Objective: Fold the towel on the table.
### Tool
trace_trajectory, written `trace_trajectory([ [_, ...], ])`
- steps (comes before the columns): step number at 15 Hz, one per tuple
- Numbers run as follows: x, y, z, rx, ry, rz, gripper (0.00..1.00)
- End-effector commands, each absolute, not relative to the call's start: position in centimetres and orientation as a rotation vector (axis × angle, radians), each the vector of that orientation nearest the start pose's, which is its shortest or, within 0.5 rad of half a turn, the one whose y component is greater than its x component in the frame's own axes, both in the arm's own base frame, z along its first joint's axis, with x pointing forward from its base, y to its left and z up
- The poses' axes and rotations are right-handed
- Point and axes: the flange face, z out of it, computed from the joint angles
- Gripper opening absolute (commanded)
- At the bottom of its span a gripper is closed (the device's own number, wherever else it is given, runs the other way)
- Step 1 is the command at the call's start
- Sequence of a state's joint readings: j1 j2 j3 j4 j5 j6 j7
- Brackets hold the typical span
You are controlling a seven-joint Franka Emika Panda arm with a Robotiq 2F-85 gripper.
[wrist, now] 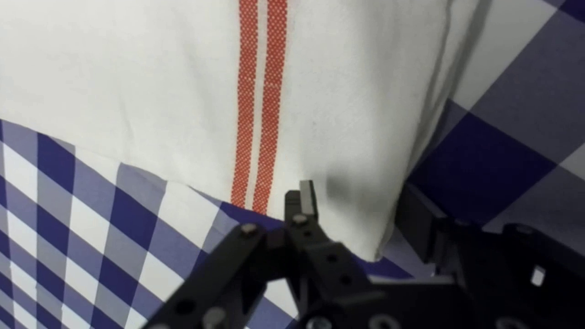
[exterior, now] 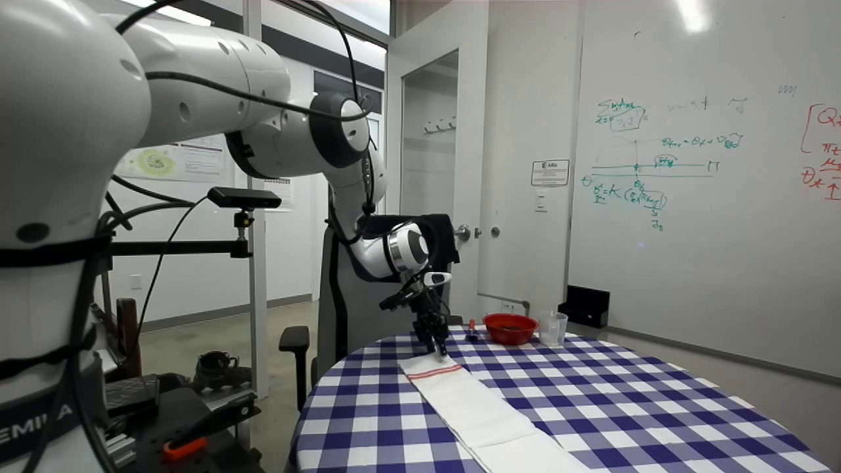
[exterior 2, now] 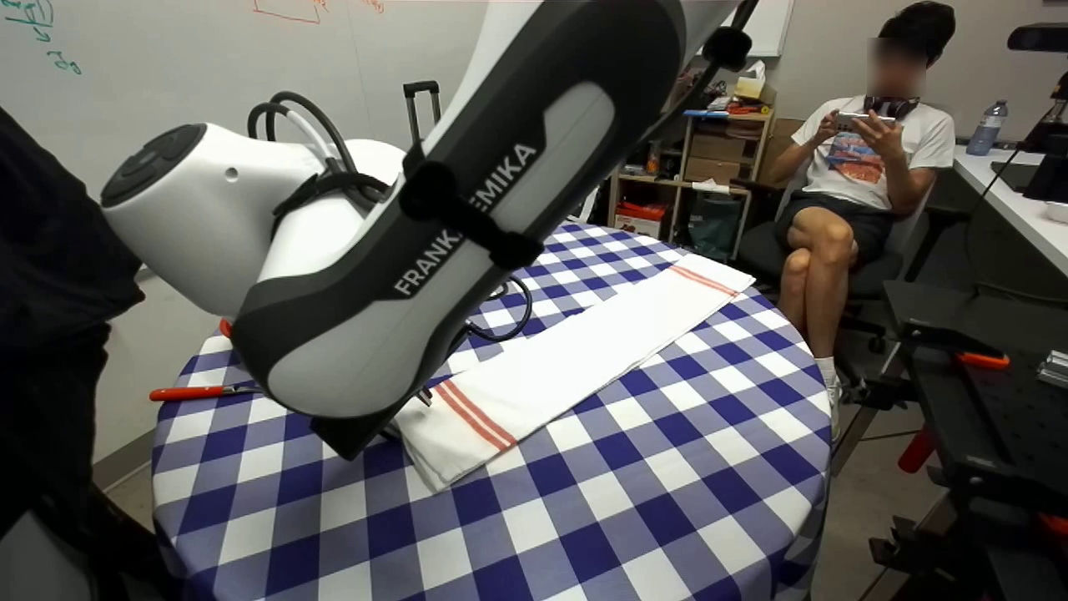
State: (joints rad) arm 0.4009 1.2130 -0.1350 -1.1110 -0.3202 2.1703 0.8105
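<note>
Claw [wrist: 360,208] gapes w/ room, prob. astride towel [wrist: 205,96] edge.

light [exterior: 693,14] glares off a whiteboard [exterior: 706,263] marked in green and red, near a glass-paned door [exterior: 427,177] and a gray chair [exterior: 371,315]; from my remote station i also see, in an exterior view, wooden shelves [exterior 2: 687,150] by a pale wall [exterior 2: 834,42].

Towel [exterior: 474,408] on table [exterior: 657,408], bowl [exterior: 510,332] beside cup [exterior: 554,330]

Door [exterior: 468,157]: an exterior view faced it
Surface [exterior 2: 534,534]: an exterior view angled down
Towel [wrist: 205,82]: wrist view looked closely down; all shared it
</note>
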Motion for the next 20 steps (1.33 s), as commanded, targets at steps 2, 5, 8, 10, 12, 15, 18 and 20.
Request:
trace_trajectory([
  [2, 71.0, 21.1, 4.7, -3.502, 0.513, -0.125, 0.11],
  [5, 70.9, 21.3, 4.5, -3.499, 0.503, -0.123, 0.00],
  [8, 71.1, 21.8, 5.3, -3.482, 0.489, -0.146, 0.01],
  [10, 71.4, 22.5, 6.6, -3.468, 0.469, -0.188, 0.01],
  [12, 71.7, 23.3, 8.0, -3.448, 0.448, -0.235, 0.01],
  [15, 72.4, 24.6, 11.0, -3.415, 0.421, -0.316, 0.01],
  [18, 72.9, 25.7, 14.1, -3.387, 0.390, -0.389, 0.01],
  [20, 73.1, 26.3, 16.3, -3.376, 0.365, -0.426, 0.01],
])
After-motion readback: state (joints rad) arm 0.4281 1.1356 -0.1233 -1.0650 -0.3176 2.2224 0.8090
